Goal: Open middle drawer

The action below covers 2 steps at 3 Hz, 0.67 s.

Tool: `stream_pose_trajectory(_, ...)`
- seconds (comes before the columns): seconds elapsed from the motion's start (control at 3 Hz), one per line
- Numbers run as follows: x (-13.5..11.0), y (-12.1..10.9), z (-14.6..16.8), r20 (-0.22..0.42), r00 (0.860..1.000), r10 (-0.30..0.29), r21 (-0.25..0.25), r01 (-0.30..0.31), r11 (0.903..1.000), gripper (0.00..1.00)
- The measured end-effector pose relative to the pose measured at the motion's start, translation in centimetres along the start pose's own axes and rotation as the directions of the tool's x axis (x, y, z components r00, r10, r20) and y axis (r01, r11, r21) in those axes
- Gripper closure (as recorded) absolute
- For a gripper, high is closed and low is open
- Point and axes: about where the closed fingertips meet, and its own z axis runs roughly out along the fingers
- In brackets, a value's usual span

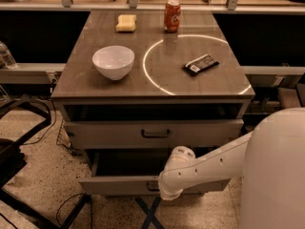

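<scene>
The middle drawer (119,185) is the low, flat-fronted one under the taller-fronted drawer (200,133). It stands pulled out toward me, and its dark inside (128,162) shows. My gripper (159,189) is at the centre of the drawer front, right at the small dark handle (151,188). The white wrist and forearm (190,173) reach in from the right and cover most of the gripper and part of the handle.
On the cabinet top (95,87) stand a white bowl (113,62), a red can (172,15), a yellow sponge (126,23) and a dark snack packet (201,64). Black cables and a dark frame (19,151) lie on the floor to the left. My white body (276,175) fills the lower right.
</scene>
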Motion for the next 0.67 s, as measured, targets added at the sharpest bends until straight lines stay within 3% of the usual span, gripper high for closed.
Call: stream_pose_trajectory(0.67,0.07,0.28,-1.50,0.003,1.000,0.006,0.023,-0.006,0.9997,1.00)
